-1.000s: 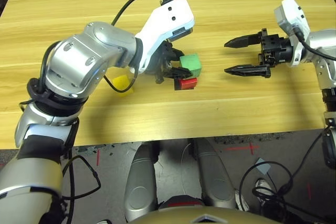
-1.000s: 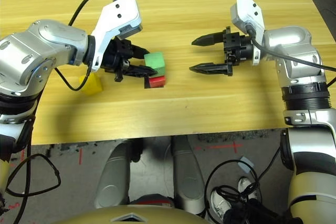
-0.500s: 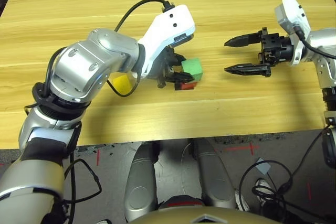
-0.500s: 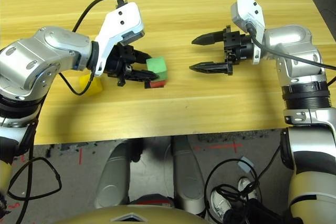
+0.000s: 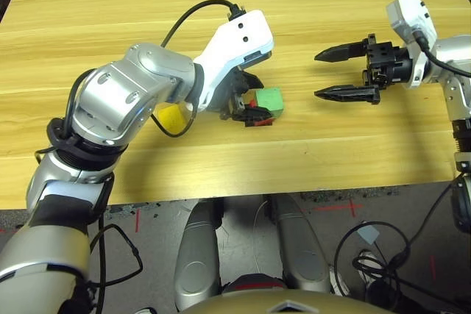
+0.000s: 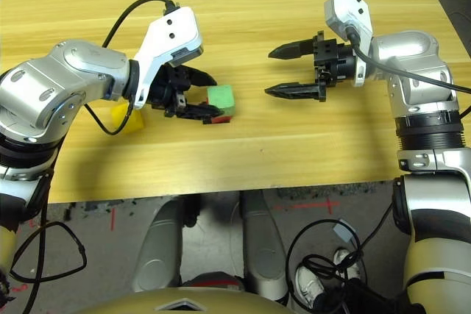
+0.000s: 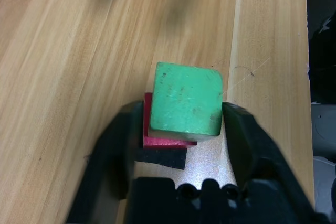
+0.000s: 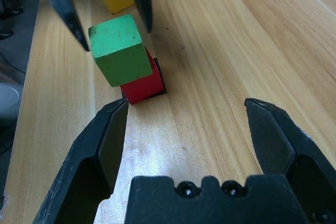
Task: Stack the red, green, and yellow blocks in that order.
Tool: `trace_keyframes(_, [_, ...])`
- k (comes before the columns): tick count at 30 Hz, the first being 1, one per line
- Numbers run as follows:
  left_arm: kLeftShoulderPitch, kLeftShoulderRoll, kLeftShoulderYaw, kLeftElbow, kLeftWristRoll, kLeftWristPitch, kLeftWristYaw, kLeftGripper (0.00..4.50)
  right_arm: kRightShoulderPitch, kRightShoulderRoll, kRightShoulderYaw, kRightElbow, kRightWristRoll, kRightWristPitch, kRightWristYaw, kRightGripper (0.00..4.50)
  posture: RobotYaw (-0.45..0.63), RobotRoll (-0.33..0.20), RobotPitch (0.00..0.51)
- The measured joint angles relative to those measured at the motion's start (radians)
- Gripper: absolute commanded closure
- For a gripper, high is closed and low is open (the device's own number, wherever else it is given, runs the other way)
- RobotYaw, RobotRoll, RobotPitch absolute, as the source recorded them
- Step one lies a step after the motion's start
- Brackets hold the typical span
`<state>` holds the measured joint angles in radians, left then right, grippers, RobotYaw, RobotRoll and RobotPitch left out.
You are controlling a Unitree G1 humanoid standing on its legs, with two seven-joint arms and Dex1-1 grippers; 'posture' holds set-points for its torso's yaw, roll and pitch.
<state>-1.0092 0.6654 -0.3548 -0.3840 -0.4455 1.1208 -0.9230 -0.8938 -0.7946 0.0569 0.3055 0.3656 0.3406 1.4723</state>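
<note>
The green block (image 5: 268, 99) sits on the red block (image 5: 259, 118), which rests on the black patch (image 7: 160, 158) near the middle of the table (image 5: 221, 167). My left gripper (image 5: 245, 106) flanks this stack from its left. The yellow block (image 5: 171, 117) lies further left under my left arm, and my right gripper (image 5: 329, 73) hangs well off to the stack's right.

The green block (image 5: 268, 100) sits on the red block (image 5: 257, 116) beside the left hand (image 5: 246, 101). The yellow block (image 5: 171, 116) lies behind that arm. The right hand (image 5: 333, 73) hovers spread, well apart.
</note>
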Motion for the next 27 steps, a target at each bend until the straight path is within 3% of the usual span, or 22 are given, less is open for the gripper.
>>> trace_keyframes(8, [0.046, 0.161, 0.11, -0.003, -0.032, -0.053, -0.078, 0.03, -0.003, 0.002, 0.0, 0.011, 0.0, 0.0, 0.001, 0.0, 0.11, -0.003, 0.356])
trace_keyframes(18, [0.363, 0.429, 0.202, -0.046, -0.013, -0.219, -0.195, 0.03, -0.043, 0.026, 0.007, 0.067, -0.009, -0.017, 0.019, 0.0, 0.16, -0.008, 0.351])
trace_keyframes(27, [0.521, 0.482, 0.265, -0.021, 0.069, -0.319, -0.148, 0.03, -0.083, 0.042, 0.018, 0.108, -0.037, -0.034, 0.041, 0.0, 0.18, -0.016, 0.352])
